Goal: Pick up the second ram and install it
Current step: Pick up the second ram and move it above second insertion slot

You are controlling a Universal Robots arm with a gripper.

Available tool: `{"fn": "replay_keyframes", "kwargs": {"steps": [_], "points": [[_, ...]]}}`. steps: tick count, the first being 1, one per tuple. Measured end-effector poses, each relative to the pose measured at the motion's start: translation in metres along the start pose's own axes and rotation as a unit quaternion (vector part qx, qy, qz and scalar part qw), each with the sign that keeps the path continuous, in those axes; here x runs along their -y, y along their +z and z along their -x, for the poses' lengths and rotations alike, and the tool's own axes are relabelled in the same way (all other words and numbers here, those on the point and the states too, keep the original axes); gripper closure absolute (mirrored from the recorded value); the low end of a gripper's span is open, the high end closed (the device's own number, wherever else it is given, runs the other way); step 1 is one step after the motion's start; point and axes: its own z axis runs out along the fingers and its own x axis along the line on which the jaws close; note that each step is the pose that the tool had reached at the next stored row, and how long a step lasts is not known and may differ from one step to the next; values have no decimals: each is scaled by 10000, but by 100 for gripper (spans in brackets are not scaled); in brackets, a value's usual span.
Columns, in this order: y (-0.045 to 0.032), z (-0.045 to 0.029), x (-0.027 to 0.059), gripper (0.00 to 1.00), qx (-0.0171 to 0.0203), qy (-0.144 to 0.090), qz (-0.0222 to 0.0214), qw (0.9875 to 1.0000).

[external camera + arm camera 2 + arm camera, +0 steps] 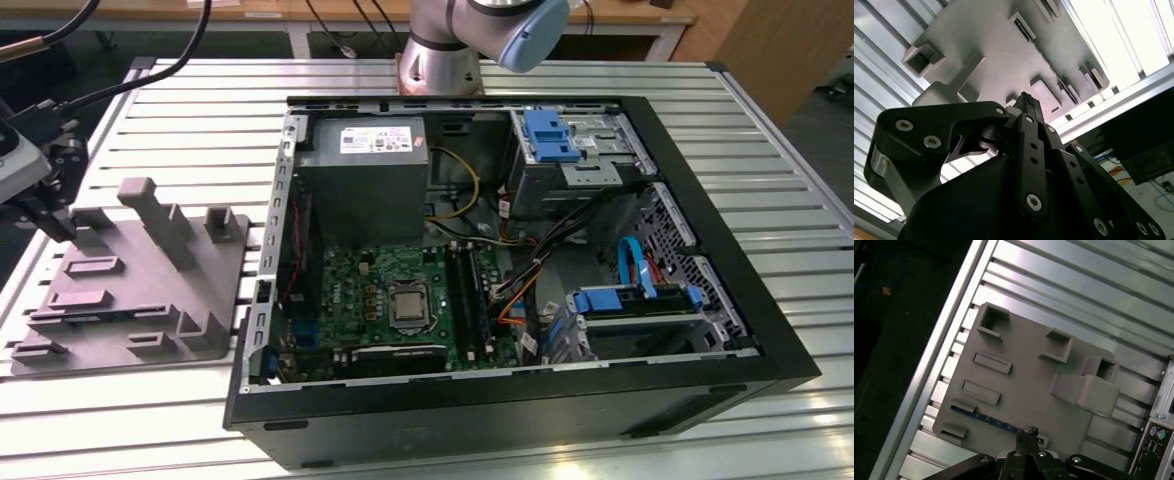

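Claw (1028,433) looks clenched, fingertips pressed together with nothing visible between them. Tips hover well higher than the ram stick (988,419), clear of it. The ram stick stands on edge in a slot of the grey holder block (1024,375). Block sits on the slatted worktop (1069,295), at the exterior view's left of the open computer case (534,410).

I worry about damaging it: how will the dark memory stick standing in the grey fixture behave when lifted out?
The memory stick looks thin and flat, so it is probably light and fairly stiff, though likely fragile if bent. It sits on edge in the grey fixture, so a tilted pull may bind rather than slide free.
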Motion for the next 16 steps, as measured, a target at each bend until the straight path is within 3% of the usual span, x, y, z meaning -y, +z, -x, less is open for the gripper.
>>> {"fn": "replay_keyframes", "kwargs": {"steps": [4, 8, 12, 16], "points": [[15, 0, 1, 90, -16, -364, 13, 9993], [29, -1, 1, 90, -33, -731, 26, 9973], [43, -2, 2, 90, -50, -1089, 38, 9940], [57, -2, 3, 90, -66, -1447, 51, 9894]]}}
